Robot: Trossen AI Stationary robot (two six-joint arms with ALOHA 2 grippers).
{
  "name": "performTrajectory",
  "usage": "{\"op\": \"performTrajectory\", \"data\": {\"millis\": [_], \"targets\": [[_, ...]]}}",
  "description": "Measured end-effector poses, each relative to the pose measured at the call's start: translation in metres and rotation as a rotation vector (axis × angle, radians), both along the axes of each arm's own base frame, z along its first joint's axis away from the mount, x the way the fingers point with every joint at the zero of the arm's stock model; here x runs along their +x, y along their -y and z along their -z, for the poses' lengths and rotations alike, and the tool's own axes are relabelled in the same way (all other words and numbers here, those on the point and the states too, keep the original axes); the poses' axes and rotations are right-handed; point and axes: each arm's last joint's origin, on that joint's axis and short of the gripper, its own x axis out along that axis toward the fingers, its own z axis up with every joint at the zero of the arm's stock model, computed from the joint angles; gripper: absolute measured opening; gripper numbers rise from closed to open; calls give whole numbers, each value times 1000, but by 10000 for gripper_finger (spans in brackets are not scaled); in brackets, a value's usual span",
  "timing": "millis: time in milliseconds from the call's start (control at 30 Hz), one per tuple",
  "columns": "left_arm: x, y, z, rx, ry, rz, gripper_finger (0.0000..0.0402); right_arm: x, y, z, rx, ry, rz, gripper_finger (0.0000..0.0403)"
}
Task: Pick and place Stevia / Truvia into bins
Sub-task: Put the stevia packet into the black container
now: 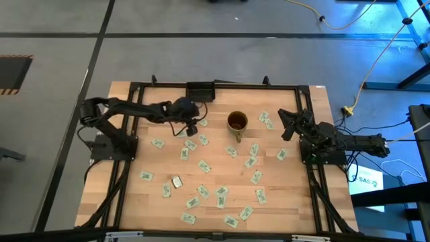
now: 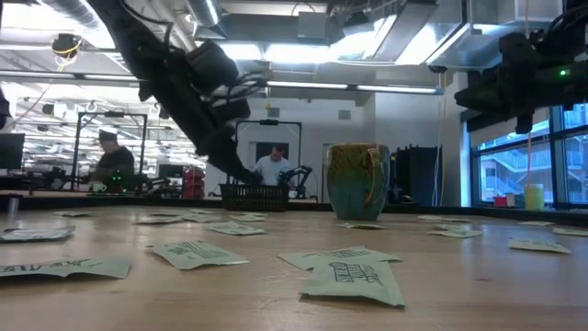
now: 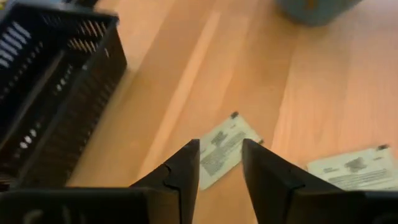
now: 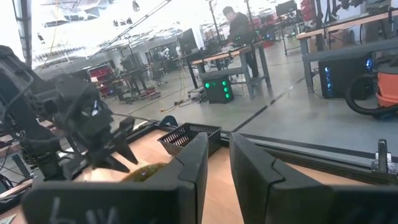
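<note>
Site was a robotics lab or workshop in a large open industrial hall. Grey concrete floor (image 1: 60, 27) with dark tape lines and a hazard-striped patch. Exposed ducting (image 2: 276, 23) and strip lights overhead. Rows of workbenches (image 4: 339, 28) carried monitors, cabling and equipment; a computer tower (image 4: 217, 87) glowed with green lights. A yellow extension cord (image 1: 376, 60) trailed across the floor. Two people (image 2: 112, 161) stood at benches in the background. Large windows (image 2: 514, 170) ran along one side.
</note>
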Motion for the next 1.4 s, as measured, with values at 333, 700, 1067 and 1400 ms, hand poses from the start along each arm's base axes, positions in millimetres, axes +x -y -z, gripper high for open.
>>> {"op": "performTrajectory", "data": {"millis": [333, 700, 1067, 1400], "targets": [[8, 1, 31, -4, -75, -78, 109, 0, 0, 0, -3, -8, 0, 71], [11, -2, 45, -51, -71, -180, 89, 0, 0, 1, -3, -11, 0, 71], [14, -1, 56, -182, -48, -172, 40, 0, 0, 1, -3, -20, 0, 71], [16, 0, 39, -189, -13, -146, 5, 0, 0, 2, -1, -26, 0, 71]]}}
